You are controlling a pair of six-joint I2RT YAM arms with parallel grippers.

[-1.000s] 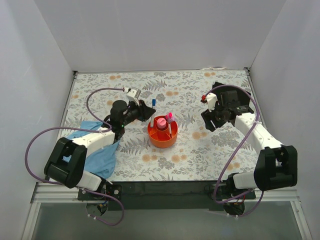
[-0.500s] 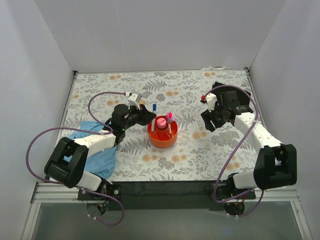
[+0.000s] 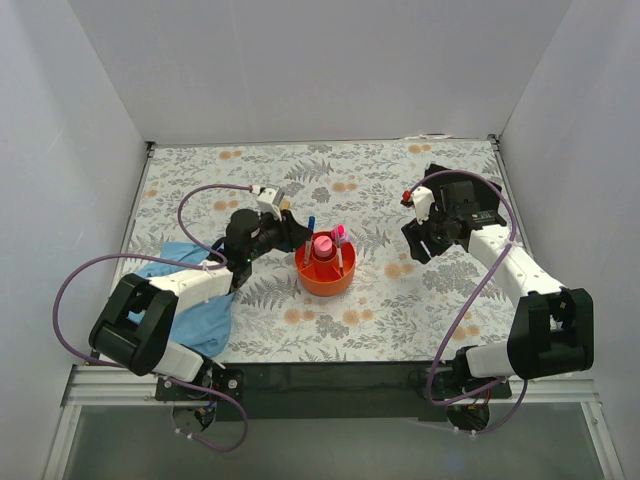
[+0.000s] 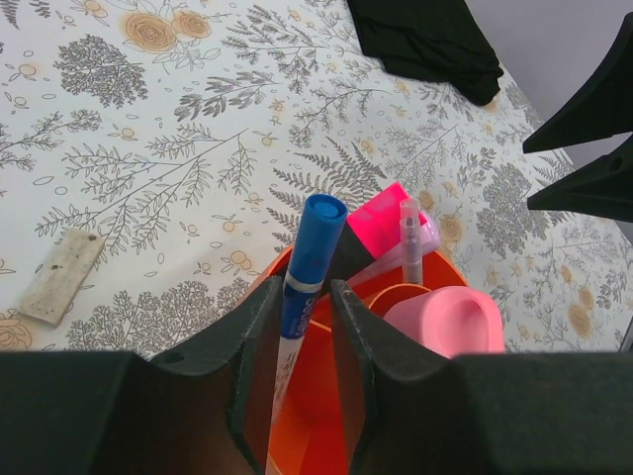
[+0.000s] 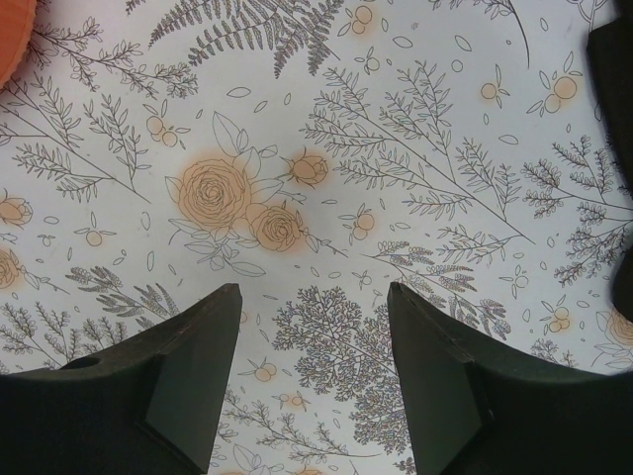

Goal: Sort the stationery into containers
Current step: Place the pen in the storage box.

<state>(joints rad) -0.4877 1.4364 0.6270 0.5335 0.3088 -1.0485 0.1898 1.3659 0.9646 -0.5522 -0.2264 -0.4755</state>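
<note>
**A:** Why does the left gripper point(image 4: 302, 297) lean in at the orange organizer's point(image 3: 320, 283) left edge?

**B:** Its fingers are opening around the blue-capped pen point(image 4: 315, 247). They are letting it go nearly upright, cap up, so the slim white barrel can slide into an outer slot. I judge its lower end is already inside the rim.

**A:** What is inside?

**B:** A blocky pink highlighter point(image 4: 391, 213) and a thin clear-capped pen point(image 4: 410, 237) lean at the organizer's far wall. A smooth rounded pink piece point(image 4: 445, 322) sits at its centre. All look like glossy hard plastic.

**A:** Anything left out?

**B:** A flat, matte tan block point(image 4: 61, 277), left of the organizer.

**A:** And the right gripper point(image 5: 312, 297)?

**B:** Well to the organizer's right, jaws apart, holding nothing. Probably waiting.
</note>
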